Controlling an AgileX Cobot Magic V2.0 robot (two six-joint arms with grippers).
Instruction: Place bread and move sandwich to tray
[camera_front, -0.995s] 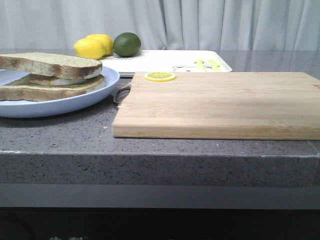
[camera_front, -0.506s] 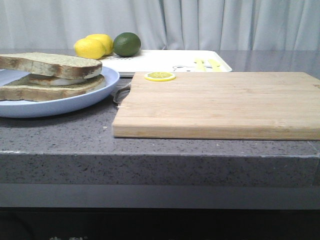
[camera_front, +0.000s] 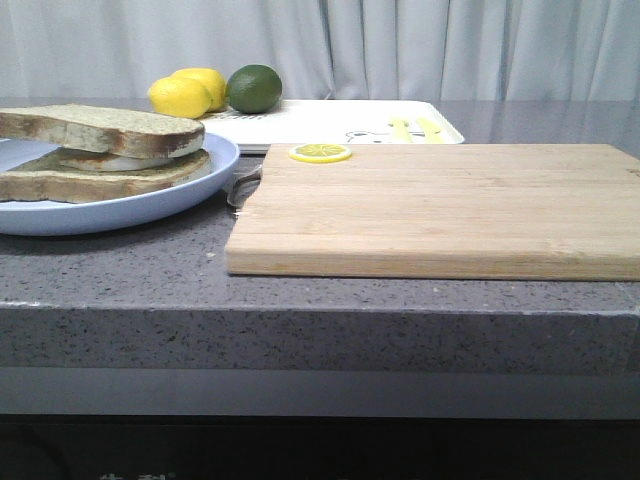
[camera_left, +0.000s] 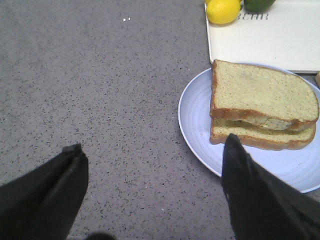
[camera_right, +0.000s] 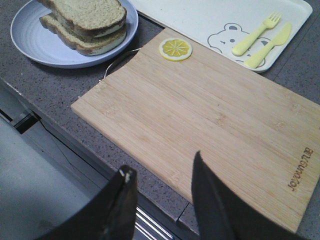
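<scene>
Bread (camera_left: 264, 91): top slice of the sandwich (camera_left: 262, 134), on the blue plate (camera_left: 197, 125).
Tray (camera_right: 200, 20): behind the board (camera_right: 210, 115), beside the plate.
Left gripper (camera_left: 150, 165): fingers spread, over the surface (camera_left: 100, 90) beside the plate, holding nothing.
Right gripper (camera_right: 162, 200): fingers apart, above the board's near edge.

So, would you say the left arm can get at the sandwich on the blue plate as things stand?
Probably yes. The left gripper is open, and the sandwich lies on the blue plate just ahead of it, toward one finger's side, with only bare counter between them.
</scene>
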